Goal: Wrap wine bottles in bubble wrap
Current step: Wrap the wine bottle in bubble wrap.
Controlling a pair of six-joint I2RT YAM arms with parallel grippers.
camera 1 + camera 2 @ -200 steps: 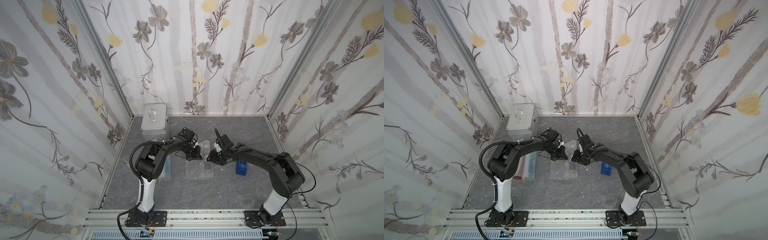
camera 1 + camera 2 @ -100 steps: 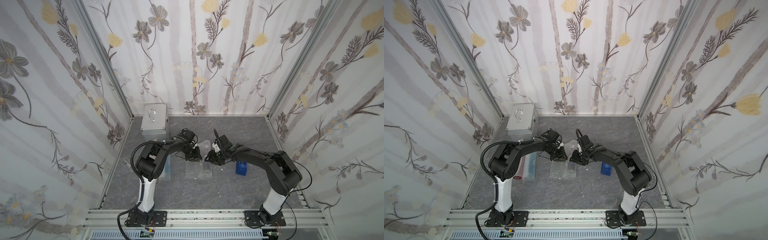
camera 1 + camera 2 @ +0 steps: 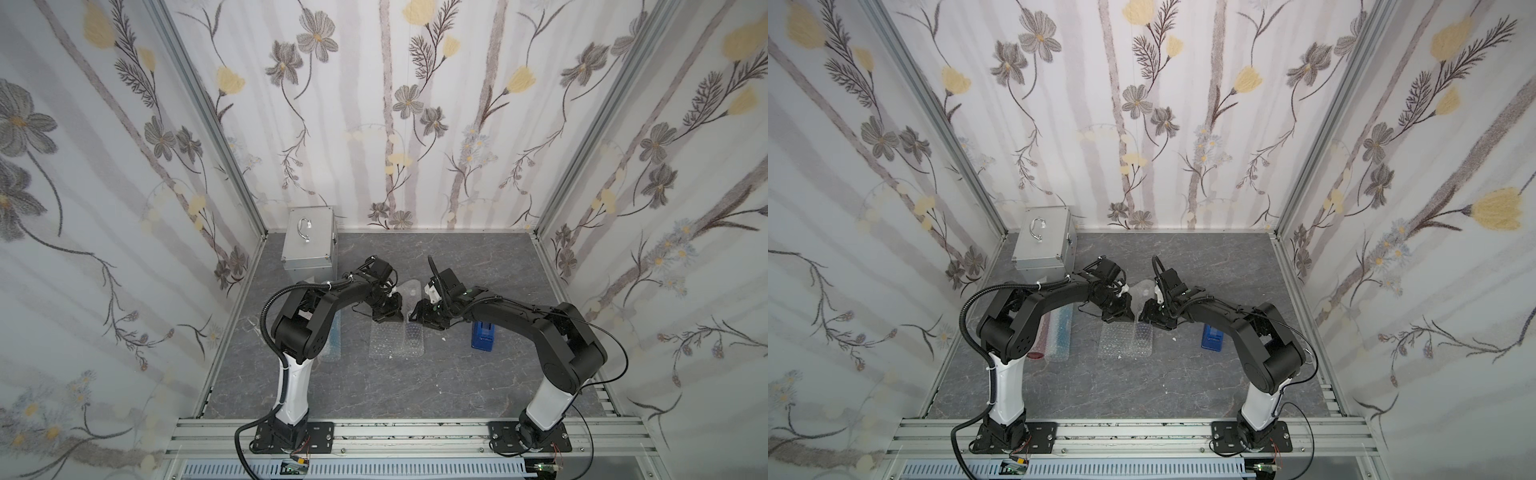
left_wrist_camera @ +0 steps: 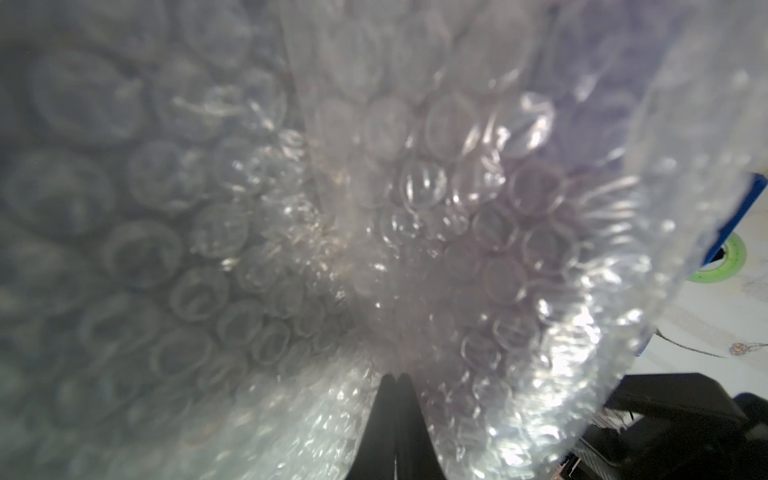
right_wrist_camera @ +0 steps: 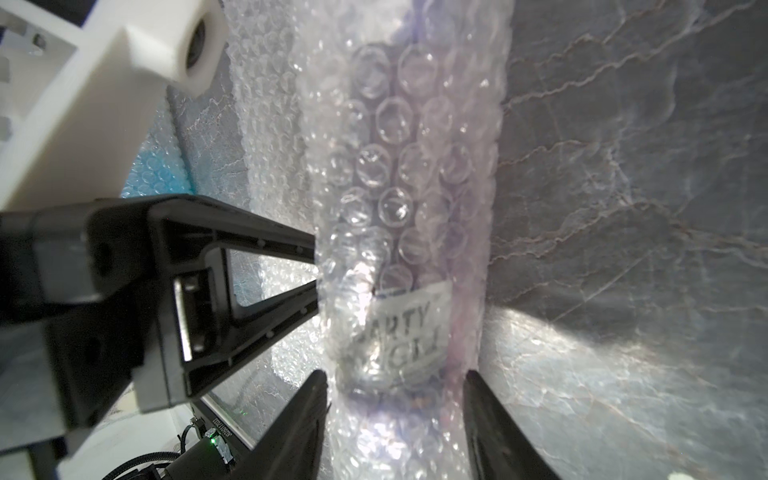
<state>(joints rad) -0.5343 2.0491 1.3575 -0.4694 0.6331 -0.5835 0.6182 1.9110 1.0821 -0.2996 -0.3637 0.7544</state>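
Observation:
A wine bottle with a purplish tint and a white label lies rolled in bubble wrap in mid-table. My right gripper straddles its wrapped base, both fingers against the wrap. My left gripper is shut, its tips pinching the bubble wrap, which fills that view. A flap of wrap stands up between the two grippers. In both top views the left gripper and the right gripper nearly meet over the sheet's far end. The left fingers reach the roll from the side.
A silver metal case stands at the back left. A blue tape dispenser sits right of the sheet, under the right forearm. Two other wrapped bottles lie by the left arm, one reddish and one blue.
The right gripper has edged slightly left, closer to the left gripper. Both stay at the far end of the sheet, and the flap still stands between them.

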